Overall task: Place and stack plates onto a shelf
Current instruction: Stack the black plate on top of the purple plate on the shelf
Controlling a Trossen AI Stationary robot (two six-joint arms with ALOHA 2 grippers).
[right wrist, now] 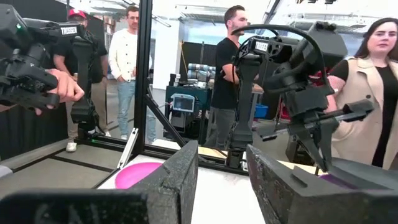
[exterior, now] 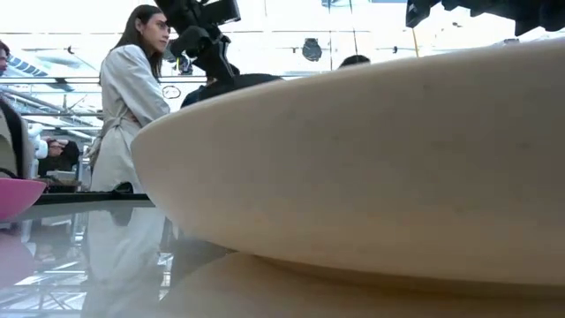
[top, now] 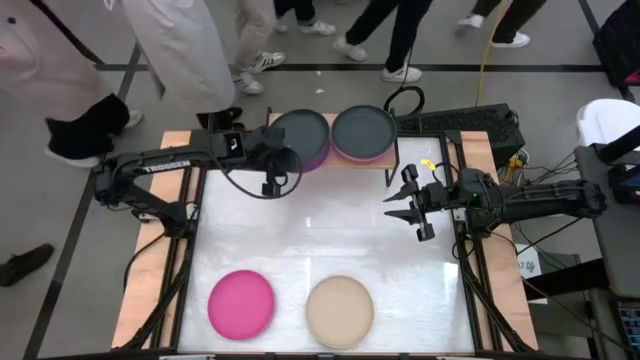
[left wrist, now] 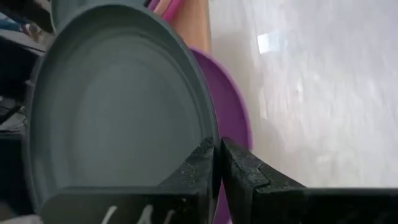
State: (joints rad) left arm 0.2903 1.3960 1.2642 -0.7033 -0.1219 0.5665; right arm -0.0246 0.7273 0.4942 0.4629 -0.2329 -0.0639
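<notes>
While the left end effector [top: 281, 160] pinches the near rim of a dark grey plate [top: 300, 132], that plate lies on a purple plate [top: 318, 158] at the left end of the shelf [top: 392, 158], at the tabletop's [top: 330, 235] far edge. Just right of it sits a second grey plate [top: 364, 129] on a pink one. A magenta plate [top: 241, 304] and a cream plate [top: 339, 311] rest side by side at the near edge. Right of centre, the right end effector [top: 404, 200] hovers empty, fingers spread apart.

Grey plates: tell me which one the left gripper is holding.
The left grey plate, on the purple plate. The left gripper is shut on its rim; the other grey plate sits untouched to its right.
</notes>
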